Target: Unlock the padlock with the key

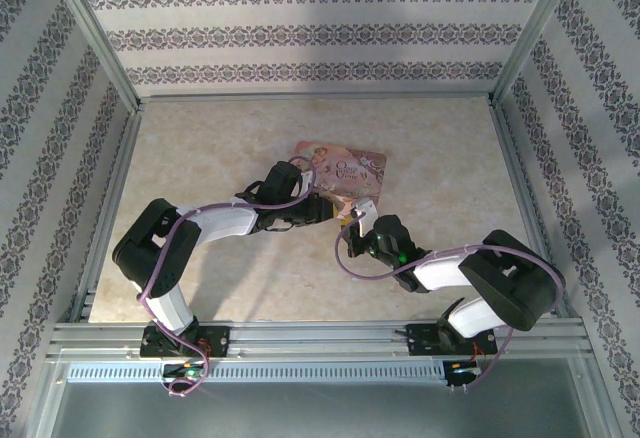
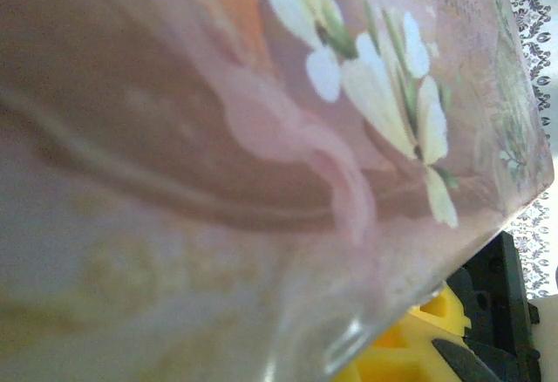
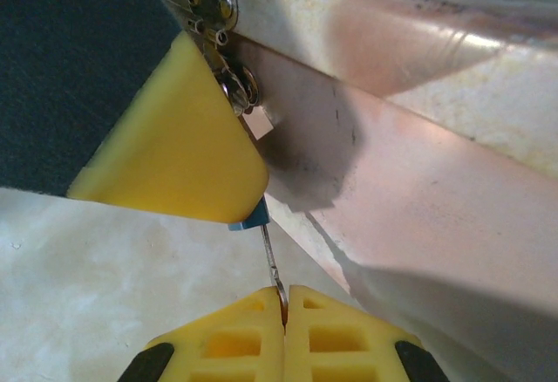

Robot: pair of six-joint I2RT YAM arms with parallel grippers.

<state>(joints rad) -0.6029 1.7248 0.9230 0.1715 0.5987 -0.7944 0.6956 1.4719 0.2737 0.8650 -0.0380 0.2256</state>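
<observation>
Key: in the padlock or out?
In, apparently: the key, pinched in the shut right jaws, runs straight into the blue base of the padlock. Depth: cannot tell; a yellow finger covers the body.

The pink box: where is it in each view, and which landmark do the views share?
Top external: the pink box lies at the picture's centre.
Left wrist: very close, across the top and left.
Right wrist: its side runs from top to right.
Shared landmark, wrist views: the left gripper's yellow pad.
</observation>
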